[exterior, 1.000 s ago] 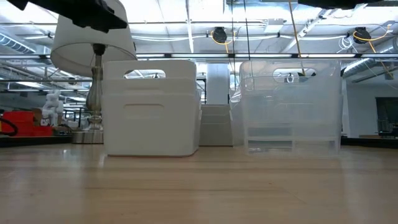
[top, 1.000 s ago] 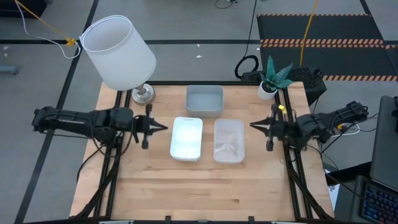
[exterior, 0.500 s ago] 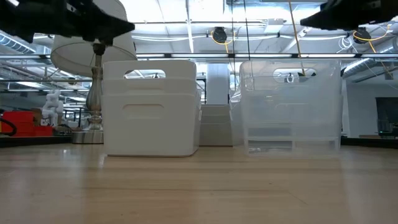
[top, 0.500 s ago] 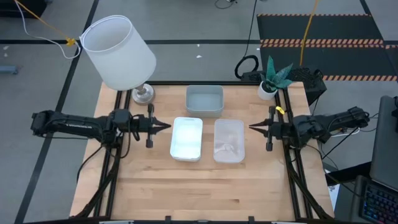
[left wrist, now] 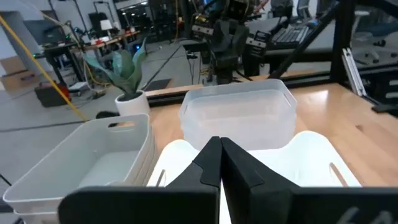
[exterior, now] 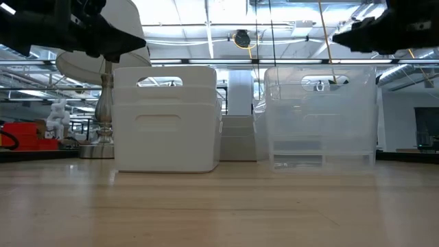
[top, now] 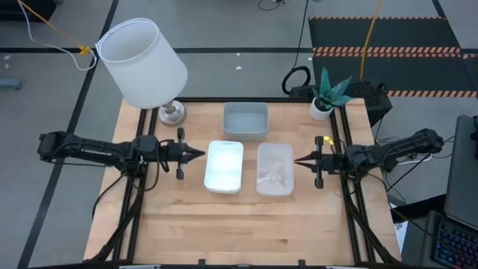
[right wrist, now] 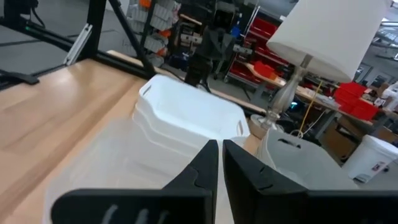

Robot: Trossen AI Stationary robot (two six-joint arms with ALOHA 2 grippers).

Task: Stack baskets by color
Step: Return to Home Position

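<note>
While both arms are drawn back level over the table's sides, the sorting is judged done. From the high view, the left gripper (top: 199, 154) is held just beside the white stack (top: 224, 166). The right gripper (top: 299, 160) is held just beside the clear stack (top: 275, 169). The grey-blue stack (top: 246, 120) is set behind them, near the lamp (top: 142, 63). Compared with a second ago, the right arm has been stretched flatter and its tip brought slightly closer to the clear stack, while the left has barely been shifted. None of the baskets has been moved, so only the retreat to rest is thought to remain.

At table height, the white stack (exterior: 167, 120) and clear stack (exterior: 321, 116) are seen upright and apart, with both grippers hung above and clear of them.

In the left wrist view, that gripper's fingers (left wrist: 208, 163) are pressed together to a point, with nothing held, above the white stack's rim.

In the right wrist view, the fingers (right wrist: 208, 163) are likewise closed on nothing, over the clear stack.
</note>
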